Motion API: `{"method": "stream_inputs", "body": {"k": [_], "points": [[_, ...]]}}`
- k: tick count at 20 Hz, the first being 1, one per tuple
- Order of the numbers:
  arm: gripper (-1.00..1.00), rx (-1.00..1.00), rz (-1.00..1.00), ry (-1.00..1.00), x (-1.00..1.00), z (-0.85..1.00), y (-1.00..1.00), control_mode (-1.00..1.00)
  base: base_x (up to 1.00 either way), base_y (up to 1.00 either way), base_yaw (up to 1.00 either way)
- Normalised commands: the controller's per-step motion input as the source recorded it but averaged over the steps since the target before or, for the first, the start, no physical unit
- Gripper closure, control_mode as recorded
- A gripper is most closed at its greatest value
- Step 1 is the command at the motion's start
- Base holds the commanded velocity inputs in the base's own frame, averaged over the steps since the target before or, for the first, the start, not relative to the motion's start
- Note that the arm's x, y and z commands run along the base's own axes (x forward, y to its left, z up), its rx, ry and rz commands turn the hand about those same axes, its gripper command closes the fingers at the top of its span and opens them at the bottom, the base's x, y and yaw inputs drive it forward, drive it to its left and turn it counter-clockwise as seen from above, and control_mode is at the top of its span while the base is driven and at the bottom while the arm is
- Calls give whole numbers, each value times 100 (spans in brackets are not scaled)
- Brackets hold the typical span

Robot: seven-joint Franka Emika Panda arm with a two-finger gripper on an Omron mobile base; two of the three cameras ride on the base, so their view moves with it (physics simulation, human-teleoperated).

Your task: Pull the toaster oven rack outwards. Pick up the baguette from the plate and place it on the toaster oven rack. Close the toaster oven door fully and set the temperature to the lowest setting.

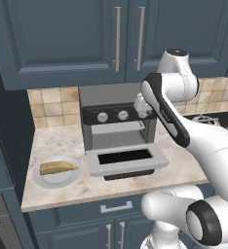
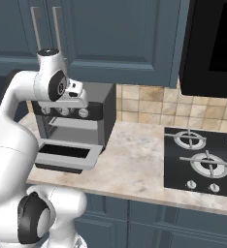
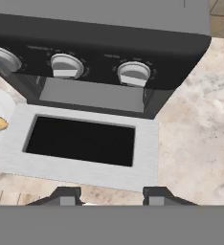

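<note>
The toaster oven (image 1: 111, 95) stands on the counter with its door (image 1: 157, 158) folded down flat. Its pale rack (image 1: 118, 128) lies inside the cavity. In the hand view I look down on the silver knobs (image 3: 134, 72), the rack (image 3: 92, 93) and the door frame (image 3: 85, 172). My gripper (image 3: 111, 197) hovers above the door's front edge, open, with nothing between its fingers. In the left base view my hand (image 1: 141, 106) is in front of the oven's upper right corner. The baguette (image 1: 58, 167) lies on the plate (image 1: 57, 182), left of the door.
A gas hob (image 2: 202, 160) sits in the counter far right of the oven, with bare marble counter (image 2: 135, 160) between them. Blue cabinets (image 1: 86, 39) hang close above the oven. A black appliance (image 2: 212, 43) hangs over the hob.
</note>
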Motion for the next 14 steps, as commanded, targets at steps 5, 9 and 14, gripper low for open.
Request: {"method": "stream_inputs", "body": {"k": [5, 9, 14], "points": [[-100, 0, 0, 0, -5, -6, 0, -100, 0, 0, 0], [-100, -5, 0, 0, -10, -25, 2, -100, 0, 0, 0], [-100, -8, 0, 0, -9, -26, 10, -100, 0, 0, 0]]}}
